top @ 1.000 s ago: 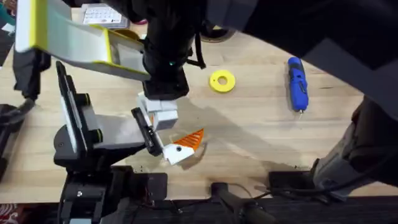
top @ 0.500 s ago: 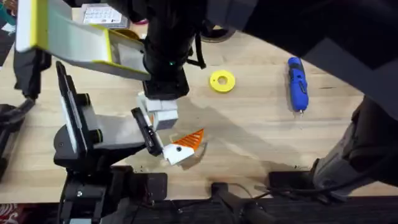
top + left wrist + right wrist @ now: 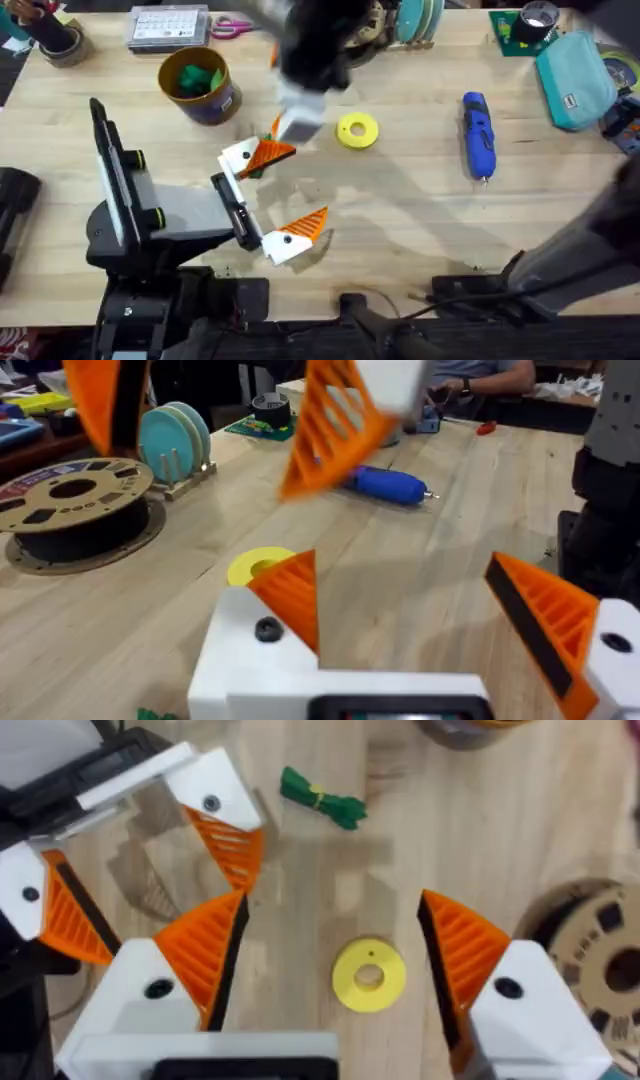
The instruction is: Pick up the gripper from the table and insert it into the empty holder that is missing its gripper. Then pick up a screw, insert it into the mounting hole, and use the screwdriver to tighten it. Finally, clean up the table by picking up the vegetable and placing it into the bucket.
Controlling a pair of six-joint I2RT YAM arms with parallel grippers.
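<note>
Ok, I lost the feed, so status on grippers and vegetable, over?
Both open, empty: left gripper, right gripper. Vegetable on table, outside bucket. Yellow disc nearby, not blocking.

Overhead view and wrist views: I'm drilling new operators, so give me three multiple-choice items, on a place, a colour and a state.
1. The screwdriver lies: A. on a shelf; B. on the table; C. in a box.
2. The round disc is: A. yellow; B. red; C. black.
3. The right gripper is: A. shut on a screw; B. shut empty; C. open.
B: it lies flat on the wood. A: plainly yellow. C: its fingers stand wide apart.
</note>
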